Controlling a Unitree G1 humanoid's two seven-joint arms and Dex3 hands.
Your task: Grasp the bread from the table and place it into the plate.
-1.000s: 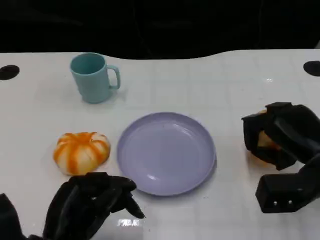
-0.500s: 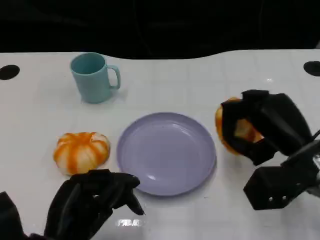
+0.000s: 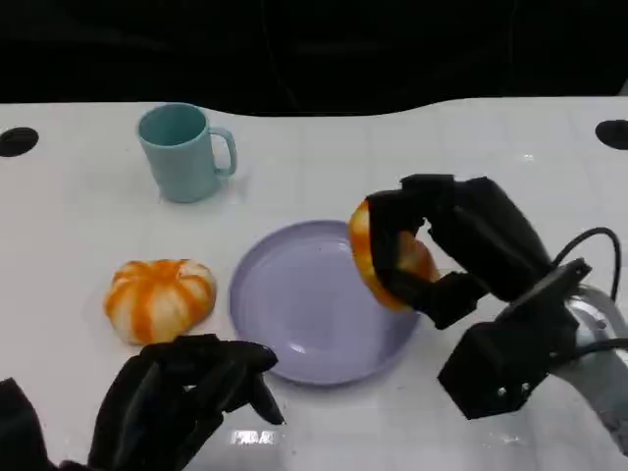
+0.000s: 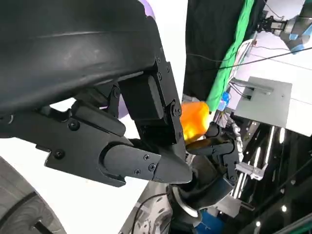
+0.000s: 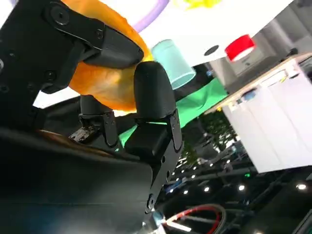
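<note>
My right hand (image 3: 446,250) grips the orange bread (image 3: 378,263) and holds it tilted on edge over the right rim of the lilac plate (image 3: 294,304). The right wrist view shows the bread (image 5: 100,78) clasped between the black fingers (image 5: 151,87). The left wrist view catches the bread (image 4: 195,119) in the far hand. My left hand (image 3: 177,397) lies low at the front left, fingers curled with nothing in them, just in front of the plate's near-left rim.
An orange-and-white striped pumpkin-shaped bun (image 3: 159,297) lies left of the plate. A teal mug (image 3: 183,152) stands at the back left. Black round holes (image 3: 18,141) mark the table's far corners. The table's dark far edge runs across the top.
My right hand has lifted the bread off the table at the right and carried it leftward to the plate's right rim. The left hand has stayed put.
</note>
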